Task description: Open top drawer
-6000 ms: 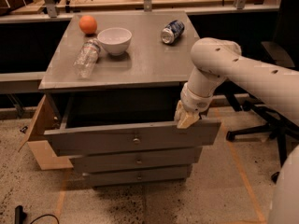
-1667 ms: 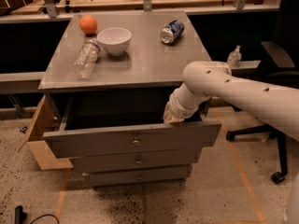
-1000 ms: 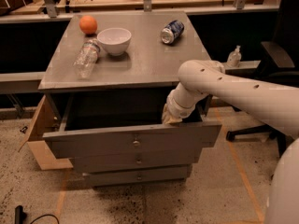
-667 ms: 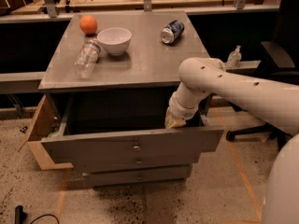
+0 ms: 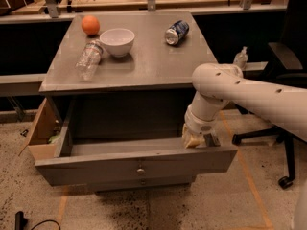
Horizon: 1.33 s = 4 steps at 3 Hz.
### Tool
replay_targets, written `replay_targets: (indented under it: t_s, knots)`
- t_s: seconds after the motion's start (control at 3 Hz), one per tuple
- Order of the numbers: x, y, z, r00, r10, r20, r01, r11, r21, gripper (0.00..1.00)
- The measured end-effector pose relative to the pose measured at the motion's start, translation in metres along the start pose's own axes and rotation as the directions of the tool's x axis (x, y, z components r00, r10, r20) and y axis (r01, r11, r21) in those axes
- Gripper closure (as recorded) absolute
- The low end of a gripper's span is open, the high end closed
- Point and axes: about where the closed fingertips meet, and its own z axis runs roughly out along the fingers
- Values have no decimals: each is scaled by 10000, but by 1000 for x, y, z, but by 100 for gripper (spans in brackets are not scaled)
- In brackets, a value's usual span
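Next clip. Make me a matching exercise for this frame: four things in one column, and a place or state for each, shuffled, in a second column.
Things:
1. orange
2. can
3. top drawer
4. gripper

Places or states:
A. pulled out of the cabinet
B. back left of the cabinet top, beside the bowl
C. at the drawer's front rim, right end
D. lying on its side, back right of the cabinet top

Pairs: 1-B, 2-D, 3-A, 4-C

top drawer (image 5: 96,166): matt grey | knob (image 5: 140,170): metal | hand (image 5: 199,140) at drawer's right rim: smooth plastic | bowl (image 5: 116,40): glossy
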Motion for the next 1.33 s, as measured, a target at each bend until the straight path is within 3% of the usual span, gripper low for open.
replay_targets:
  t_s: [0.67,1.0,1.33]
  knots:
    - [-1,63,11,9998,143,-115,-158,9893,-1447,100]
    - [-3,80,10,9998,212,-58,-219,9832,-1811,100]
    - [-11,73,-9,9972,510,547,-451,9936,-1036,100]
